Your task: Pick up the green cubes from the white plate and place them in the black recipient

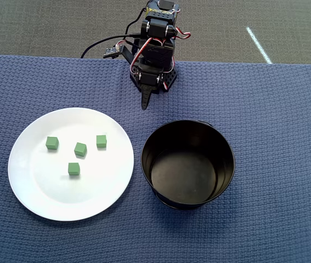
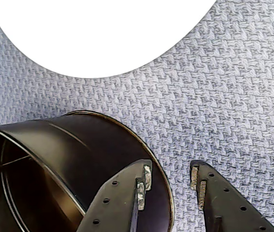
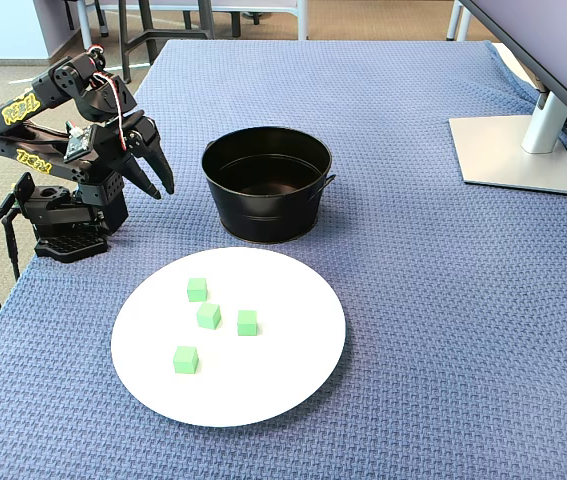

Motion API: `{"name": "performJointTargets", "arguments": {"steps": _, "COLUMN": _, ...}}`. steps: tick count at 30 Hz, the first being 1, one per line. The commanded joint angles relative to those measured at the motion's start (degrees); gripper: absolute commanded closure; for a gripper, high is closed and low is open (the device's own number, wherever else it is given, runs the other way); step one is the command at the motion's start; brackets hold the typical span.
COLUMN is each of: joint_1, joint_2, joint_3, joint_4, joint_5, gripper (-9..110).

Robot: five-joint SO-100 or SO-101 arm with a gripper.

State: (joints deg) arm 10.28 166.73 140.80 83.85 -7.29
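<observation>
Four green cubes point(image 1: 78, 153) lie on the white plate point(image 1: 40, 192), spread loosely over its middle and none touching another; in the overhead view three sit in a rough row across the plate and the fourth lies below them. In the fixed view the same four cubes point(image 3: 209, 316) show apart from one another on the plate point(image 3: 283, 380), which rests on the blue woven cloth point(image 3: 443, 300) that covers the counter, toward the counter's near edge in that view. Just beside the plate, not touching it, stands the black recipient point(image 1: 188, 164), a round pot with tall glossy walls; its flat bottom is bare. The wrist view shows the pot's rim and outer wall point(image 2: 79, 145) at lower left and an overexposed arc of the plate point(image 2: 98, 34) along the top. The arm's base point(image 3: 63, 215) sits near the counter's left edge in the fixed view, and the hand point(image 1: 145, 104) is folded close to it, pointing down at the cloth. In the wrist view the hand point(image 2: 170, 176) has its two jaws parted with bare cloth between them, holding nothing. A monitor stand point(image 3: 518, 150) rests near the counter's far right corner in the fixed view.
</observation>
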Motion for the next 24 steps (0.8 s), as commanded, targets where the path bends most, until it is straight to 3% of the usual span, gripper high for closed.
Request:
{"name": "performJointTargets", "arguments": {"steps": 1, "joint_1": 0.62, "joint_2": -1.05, "joint_3": -2.11, "joint_4": -1.58, "joint_5": 0.18, "gripper": 102}}
{"name": "performJointTargets", "arguments": {"steps": 18, "joint_1": 2.37, "joint_2": -16.08, "joint_3": -12.66, "joint_4": -0.62, "joint_5": -0.35, "gripper": 101}}
{"name": "performJointTargets", "arguments": {"steps": 24, "joint_1": 8.96, "joint_2": -27.95, "joint_3": -23.82, "joint_4": -0.62, "joint_5": -3.43, "gripper": 90}}
